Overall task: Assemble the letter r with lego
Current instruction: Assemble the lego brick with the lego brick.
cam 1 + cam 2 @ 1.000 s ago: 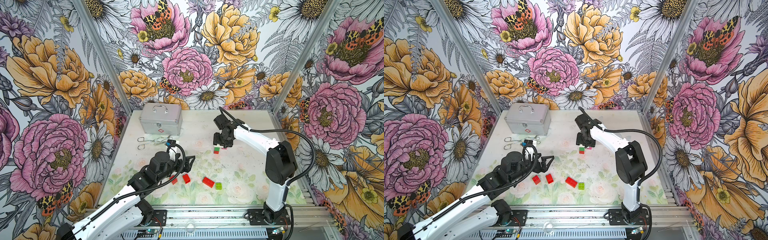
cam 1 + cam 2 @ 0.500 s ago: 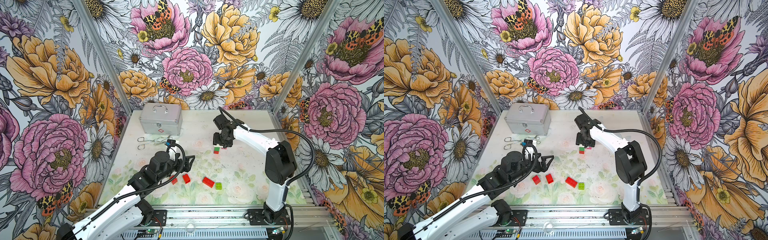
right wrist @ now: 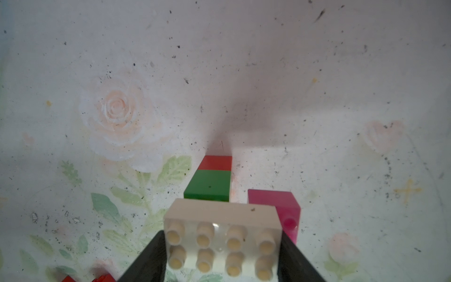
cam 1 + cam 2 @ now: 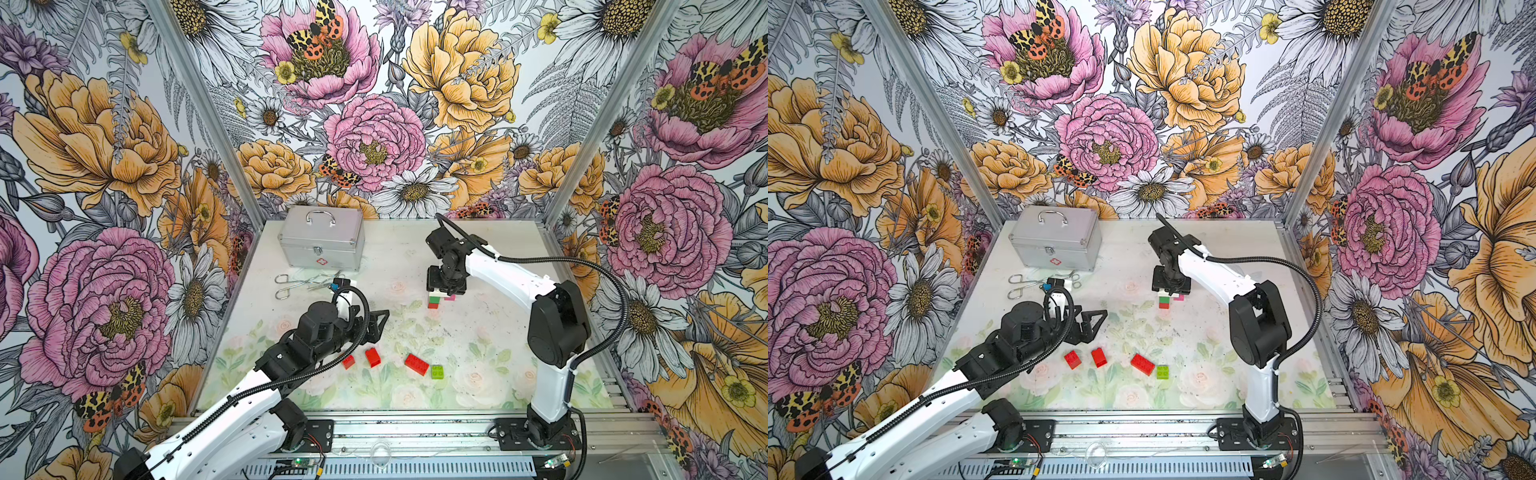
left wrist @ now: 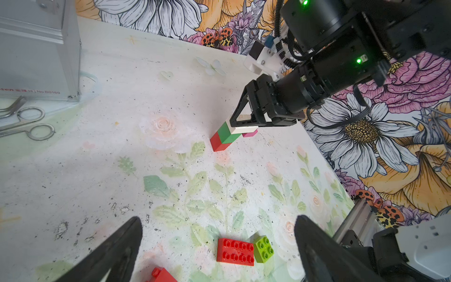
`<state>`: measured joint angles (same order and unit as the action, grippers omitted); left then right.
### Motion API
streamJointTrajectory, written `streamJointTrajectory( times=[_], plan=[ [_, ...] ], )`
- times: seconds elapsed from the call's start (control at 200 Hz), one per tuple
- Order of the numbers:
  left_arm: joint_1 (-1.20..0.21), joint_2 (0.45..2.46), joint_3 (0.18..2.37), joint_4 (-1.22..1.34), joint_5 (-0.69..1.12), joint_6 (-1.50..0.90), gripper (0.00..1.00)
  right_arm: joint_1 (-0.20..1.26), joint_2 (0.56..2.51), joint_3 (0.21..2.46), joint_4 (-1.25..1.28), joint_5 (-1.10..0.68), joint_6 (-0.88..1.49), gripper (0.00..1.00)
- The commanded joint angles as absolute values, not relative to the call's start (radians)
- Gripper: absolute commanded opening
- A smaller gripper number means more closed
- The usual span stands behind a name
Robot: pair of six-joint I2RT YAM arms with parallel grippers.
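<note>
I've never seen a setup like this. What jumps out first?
Loud floral wallpaper wraps the whole booth. Mid-table, the right arm's tool clamps a white brick atop a small green-and-red tower, a pink brick at its side. Near the front edge lie three loose red bricks and a lime one, with a silver case at the back left.

The case [image 4: 1054,239] stands at 11 o'clock on the surface [image 4: 1225,257], with steel tools [image 4: 1034,284] just at its 6. Near centre, the right end effector [image 4: 1170,290] sits on a white, green and red stack [image 4: 1165,303], a pink brick [image 4: 1179,297] just at its 3. At 6 o'clock lie three red bricks [image 4: 1072,359] [image 4: 1099,357] [image 4: 1142,364] and a lime brick [image 4: 1163,372]. The left end effector [image 4: 1090,326], spread wide, is at their 10.
</note>
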<state>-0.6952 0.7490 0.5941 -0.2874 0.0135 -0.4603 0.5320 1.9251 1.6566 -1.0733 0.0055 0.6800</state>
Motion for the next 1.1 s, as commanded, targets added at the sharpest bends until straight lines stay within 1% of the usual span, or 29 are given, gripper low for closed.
streamJointTrajectory(
  times=[0.0, 0.475, 1.096],
  plan=[
    [-0.684, 0.730, 0.599, -0.281, 0.024, -0.443, 0.99, 0.540, 1.931, 1.702, -1.098, 0.017, 0.667, 0.34],
    [-0.684, 0.728, 0.598, -0.281, 0.023, -0.443, 0.99, 0.537, 1.926, 1.674, -1.097, 0.041, 0.672, 0.34],
    [-0.684, 0.744, 0.606, -0.284, 0.021, -0.441, 0.99, 0.514, 1.954, 1.632, -1.057, 0.032, 0.667, 0.33]
  ],
)
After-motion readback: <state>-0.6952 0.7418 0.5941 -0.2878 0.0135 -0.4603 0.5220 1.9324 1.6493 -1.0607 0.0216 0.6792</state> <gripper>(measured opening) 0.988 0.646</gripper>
